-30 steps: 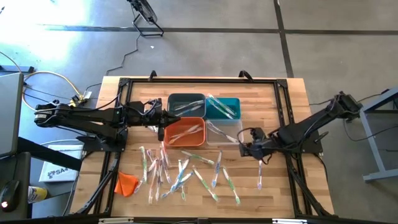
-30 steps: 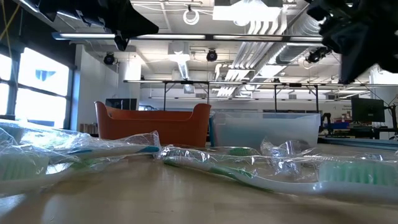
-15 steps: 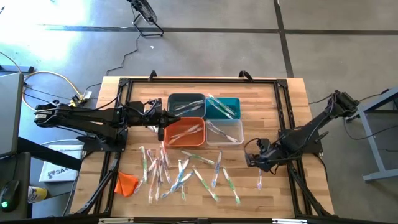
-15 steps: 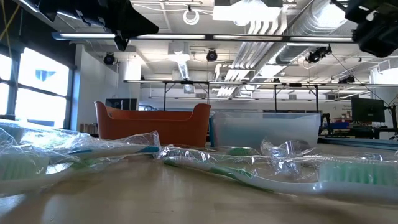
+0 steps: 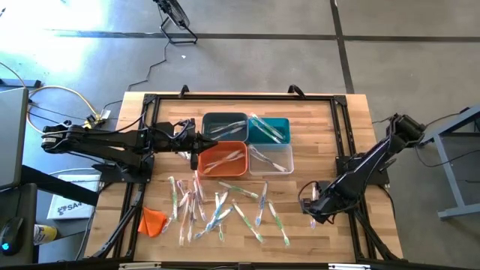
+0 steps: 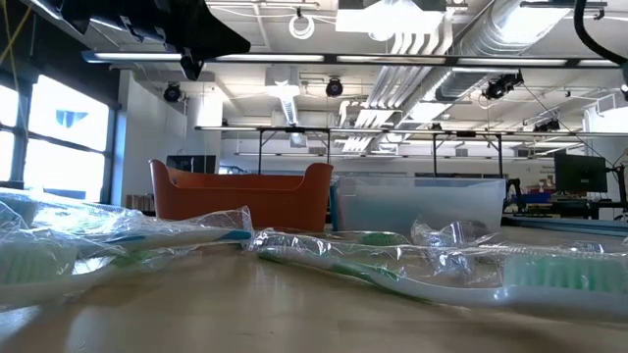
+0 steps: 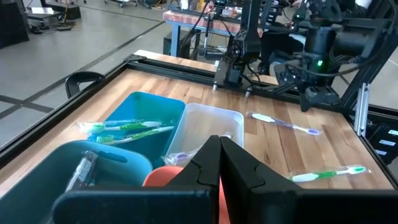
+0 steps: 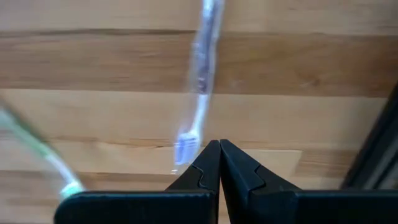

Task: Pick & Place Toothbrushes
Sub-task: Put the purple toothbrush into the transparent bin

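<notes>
Several wrapped toothbrushes (image 5: pixel 217 208) lie loose on the near half of the wooden table, and more lie inside the four bins. One toothbrush (image 5: pixel 313 217) lies alone to the right of the pile. My right gripper (image 5: pixel 311 207) is shut and hovers just over it. In the right wrist view its brush head (image 8: pixel 185 149) lies beside the shut fingers and its handle (image 8: pixel 205 56) stretches away. My left gripper (image 5: pixel 193 151) is shut and hangs at the left rim of the orange bin (image 5: pixel 223 159), holding nothing.
The dark grey bin (image 5: pixel 223 126), teal bin (image 5: pixel 270 129), orange bin and clear bin (image 5: pixel 271 159) stand in a block at mid-table. An orange cloth lump (image 5: pixel 152 221) lies near the near left corner. A black frame rail (image 5: pixel 346 150) runs along the table's right side.
My right gripper has moved toward the table's near edge, away from the clear bin and over to the lone toothbrush, staying shut. In the low view it has passed out of the picture's right side. The left arm and the toothbrushes have kept still.
</notes>
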Motion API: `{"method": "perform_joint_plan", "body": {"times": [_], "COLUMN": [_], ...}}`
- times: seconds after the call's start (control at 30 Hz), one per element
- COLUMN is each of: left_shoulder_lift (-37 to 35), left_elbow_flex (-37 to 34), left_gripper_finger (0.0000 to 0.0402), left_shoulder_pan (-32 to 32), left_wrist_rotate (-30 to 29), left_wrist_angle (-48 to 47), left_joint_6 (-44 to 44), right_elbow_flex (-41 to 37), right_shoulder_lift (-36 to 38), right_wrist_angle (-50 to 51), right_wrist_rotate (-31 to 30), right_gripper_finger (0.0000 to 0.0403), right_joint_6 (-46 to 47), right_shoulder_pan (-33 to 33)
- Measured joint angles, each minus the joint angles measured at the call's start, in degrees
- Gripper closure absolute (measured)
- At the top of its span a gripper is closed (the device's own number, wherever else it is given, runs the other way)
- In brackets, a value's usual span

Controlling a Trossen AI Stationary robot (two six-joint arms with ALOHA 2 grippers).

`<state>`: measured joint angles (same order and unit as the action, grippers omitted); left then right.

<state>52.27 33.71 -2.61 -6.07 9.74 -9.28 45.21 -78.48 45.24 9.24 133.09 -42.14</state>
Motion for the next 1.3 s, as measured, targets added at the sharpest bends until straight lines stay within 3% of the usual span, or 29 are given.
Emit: {"method": "perform_joint_plan", "body": {"times": [0.1, 0.4, 0.63, 0.87, 1.3], "left_shoulder_lift": [0.00, 0.00, 0.00, 0.00, -0.02], "left_elbow_flex": [0.00, 0.00, 0.00, 0.00, 0.00], "left_gripper_finger": [0.0401, 0.0401, 0.0401, 0.0401, 0.0401], "left_shoulder_pan": [0.00, 0.00, 0.00, 0.00, 0.00], "left_wrist_rotate": [-0.64, -0.96, -1.13, -1.12, -1.11], "left_wrist_angle": [-0.01, -0.01, -0.10, -0.92, -0.87], "left_joint_6": [0.00, 0.00, 0.00, 0.00, 0.00], "right_elbow_flex": [0.00, 0.00, 0.00, 0.00, 0.00], "right_shoulder_lift": [-1.55, -3.56, -3.56, -3.55, -3.53], "right_wrist_angle": [-0.03, -3.59, -4.40, -6.95, -7.24], "right_wrist_rotate": [2.63, 2.72, 2.28, -2.64, -11.57], "right_gripper_finger": [0.0401, 0.0392, 0.0312, 0.0242, 0.0255], "right_joint_6": [0.47, -1.18, -1.24, -1.32, -0.76], "right_shoulder_pan": [-0.03, 0.01, -0.36, -0.35, -0.25]}}
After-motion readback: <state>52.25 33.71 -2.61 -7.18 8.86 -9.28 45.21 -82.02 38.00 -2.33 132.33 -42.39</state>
